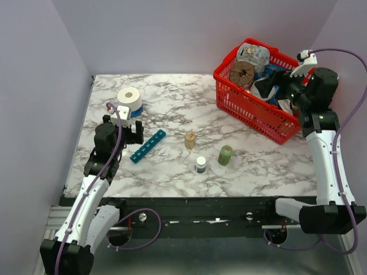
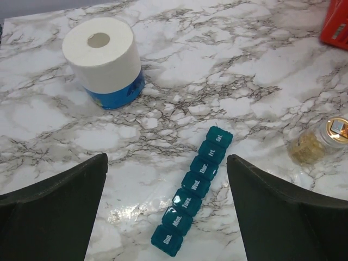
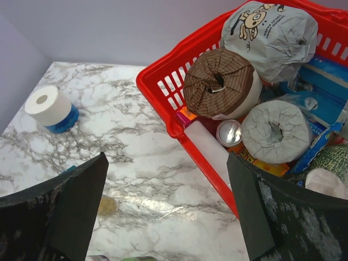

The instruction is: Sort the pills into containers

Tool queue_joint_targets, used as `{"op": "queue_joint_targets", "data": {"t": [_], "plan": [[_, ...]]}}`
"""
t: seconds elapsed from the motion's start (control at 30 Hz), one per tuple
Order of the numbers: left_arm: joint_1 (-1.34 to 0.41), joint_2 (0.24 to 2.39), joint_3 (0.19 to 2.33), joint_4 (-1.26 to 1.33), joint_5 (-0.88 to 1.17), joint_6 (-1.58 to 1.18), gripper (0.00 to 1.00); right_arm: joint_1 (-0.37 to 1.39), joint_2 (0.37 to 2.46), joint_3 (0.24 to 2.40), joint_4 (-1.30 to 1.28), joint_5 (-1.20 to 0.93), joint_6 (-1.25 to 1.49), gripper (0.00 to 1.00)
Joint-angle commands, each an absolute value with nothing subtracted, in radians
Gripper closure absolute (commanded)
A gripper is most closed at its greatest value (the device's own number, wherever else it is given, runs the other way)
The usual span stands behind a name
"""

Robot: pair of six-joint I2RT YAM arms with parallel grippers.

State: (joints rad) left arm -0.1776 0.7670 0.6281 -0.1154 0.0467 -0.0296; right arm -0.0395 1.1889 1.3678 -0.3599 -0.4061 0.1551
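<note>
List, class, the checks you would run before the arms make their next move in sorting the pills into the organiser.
1. Left and right jaws open and empty: ok.
2. The blue pill organiser lies flat, in the left wrist view: ok.
3. Organiser lids open: not ok, all look shut.
4. The clear pill bottle stands upright: ok.
5. Its tan cap off: not ok, still on.
6. Right jaws near the bottle: not ok, they hang over the red basket.
</note>
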Motion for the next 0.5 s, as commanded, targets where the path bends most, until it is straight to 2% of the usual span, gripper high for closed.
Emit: {"op": "queue_joint_targets", "data": {"t": [0.0, 0.23, 0.47], "plan": [[-0.183, 0.747, 0.618, -0.118, 0.008, -0.005, 0.01, -0.043, 1.164, 1.358, -0.354, -0.483, 0.108, 0.00], [-0.224, 0.799, 0.621, -0.147, 0.046, 0.152, 0.01, -0.040, 1.140, 1.298, -0.409, -0.990, -0.217, 0.00], [-0.353, 1.046, 0.744, -0.373, -0.049, 0.313, 0.06, 0.023, 1.112, 1.273, -0.682, -1.134, -0.592, 0.00]]}}
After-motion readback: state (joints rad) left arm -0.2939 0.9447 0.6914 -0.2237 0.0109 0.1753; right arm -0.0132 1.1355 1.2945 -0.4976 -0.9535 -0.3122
